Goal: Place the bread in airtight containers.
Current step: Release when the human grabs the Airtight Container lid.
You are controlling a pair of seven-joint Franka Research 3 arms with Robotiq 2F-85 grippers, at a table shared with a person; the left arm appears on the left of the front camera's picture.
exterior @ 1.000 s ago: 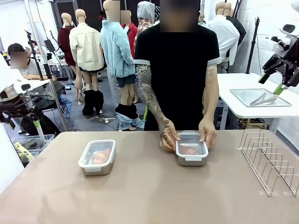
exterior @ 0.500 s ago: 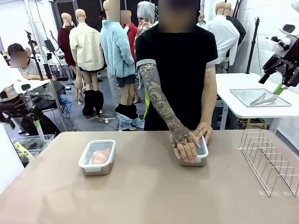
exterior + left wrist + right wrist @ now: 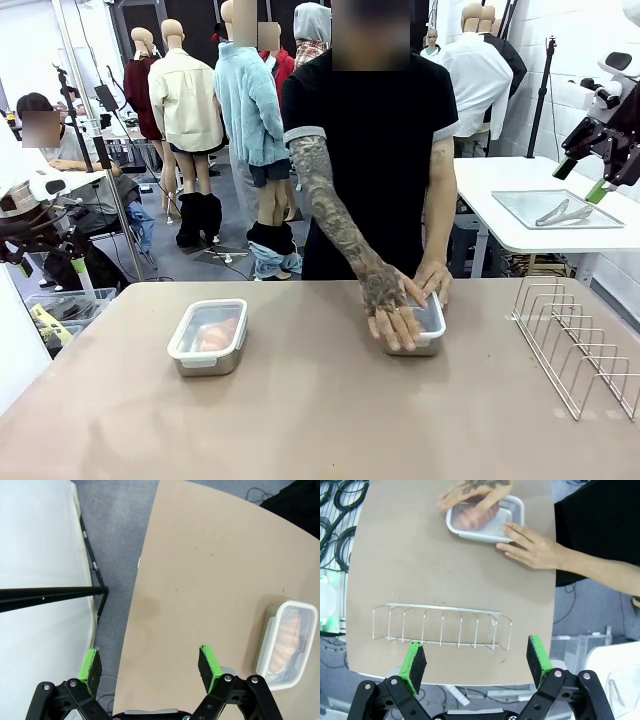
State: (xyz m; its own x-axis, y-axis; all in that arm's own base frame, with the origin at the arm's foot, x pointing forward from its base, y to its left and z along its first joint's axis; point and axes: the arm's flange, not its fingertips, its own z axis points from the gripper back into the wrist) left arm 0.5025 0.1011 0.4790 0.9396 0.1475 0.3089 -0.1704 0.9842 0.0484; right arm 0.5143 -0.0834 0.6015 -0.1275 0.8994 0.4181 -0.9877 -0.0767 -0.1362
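Two steel airtight containers stand on the tan table. The left container (image 3: 208, 338) has its clear lid on, and a golden piece of bread (image 3: 216, 334) shows through it. The person's tattooed hand (image 3: 393, 304) lies flat on the lid of the right container (image 3: 432, 330), and the other hand (image 3: 433, 281) rests at its far edge. Its bread (image 3: 470, 519) shows beneath the lid in the right wrist view. My left gripper (image 3: 150, 662) hangs open over the table's edge, with the lidded container (image 3: 286, 642) off to its side. My right gripper (image 3: 476, 657) is open, high above the rack.
A wire rack (image 3: 577, 345) stands at the table's right end, also seen as the rack (image 3: 442, 625) below my right gripper. Behind it, a white side table holds a metal tray (image 3: 520, 205) with tongs. My right gripper (image 3: 582, 178) hangs raised at the upper right.
The person's tattooed hand moved from the side of the right container onto its lid and stays pressed there. Neither arm has moved.
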